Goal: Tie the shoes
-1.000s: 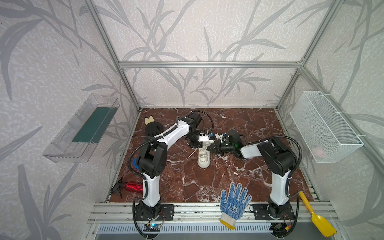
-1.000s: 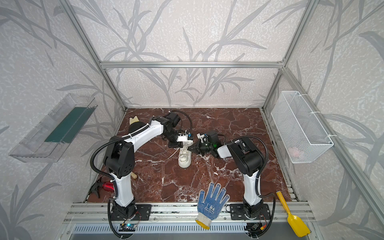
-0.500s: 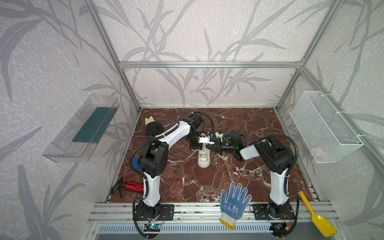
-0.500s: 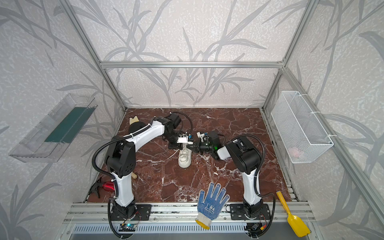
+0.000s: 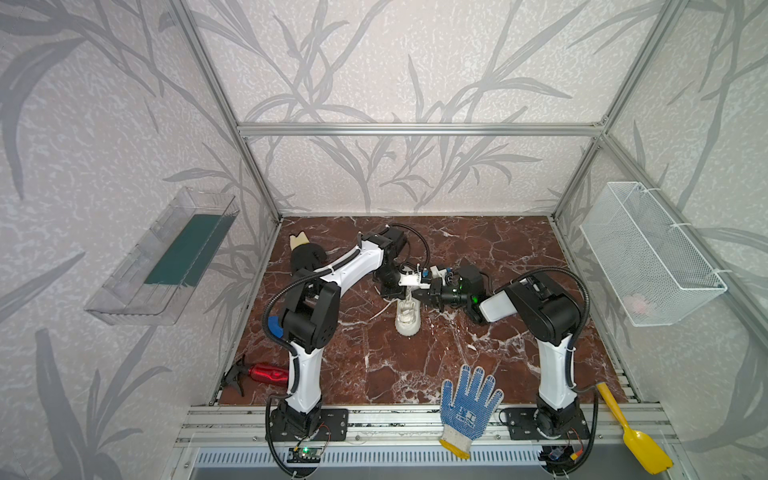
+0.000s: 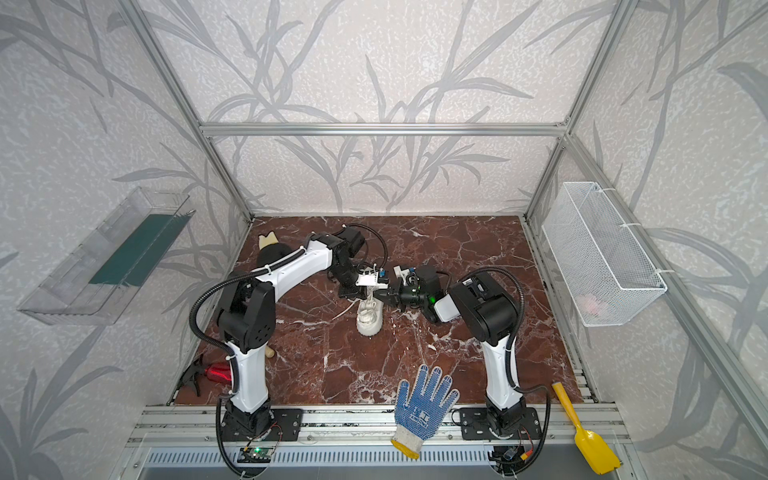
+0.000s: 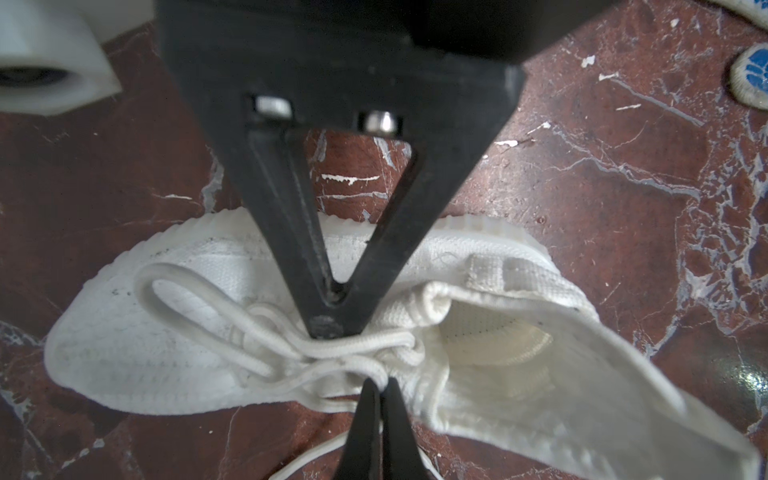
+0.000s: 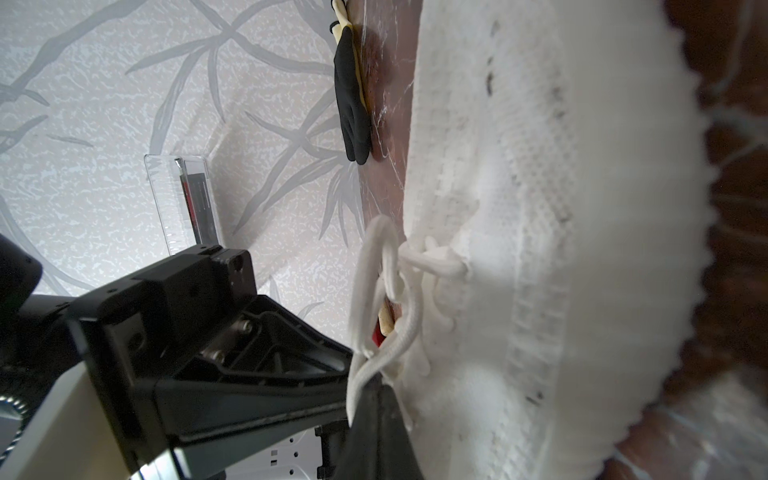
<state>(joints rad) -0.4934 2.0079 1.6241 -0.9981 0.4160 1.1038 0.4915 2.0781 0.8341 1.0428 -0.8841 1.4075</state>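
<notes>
The off-white shoe (image 5: 408, 320) (image 6: 369, 320) stands on the marble floor, toe toward the back. Both grippers meet over its laces. In the left wrist view my left gripper (image 7: 382, 384) is shut on a strand of the white lace (image 7: 187, 291) at the knot, on the near side of the shoe (image 7: 137, 357). Opposite it, my right gripper (image 7: 330, 328) pinches the lace loop. The right wrist view shows my right gripper (image 8: 376, 388) shut on a lace (image 8: 370, 249) strand against the shoe (image 8: 540, 208). A loose lace end (image 5: 380, 309) trails on the floor.
A blue-dotted work glove (image 5: 467, 405) lies at the front edge. A yellow scoop (image 5: 636, 436) is at the front right and a red spray bottle (image 5: 266, 374) at the front left. A black glove (image 5: 305, 255) lies back left. A wire basket (image 5: 648, 253) hangs on the right wall and a clear bin (image 5: 166, 257) on the left wall.
My right arm has edged a little to the left, toward the shoe. The left arm and the shoe have barely moved.
</notes>
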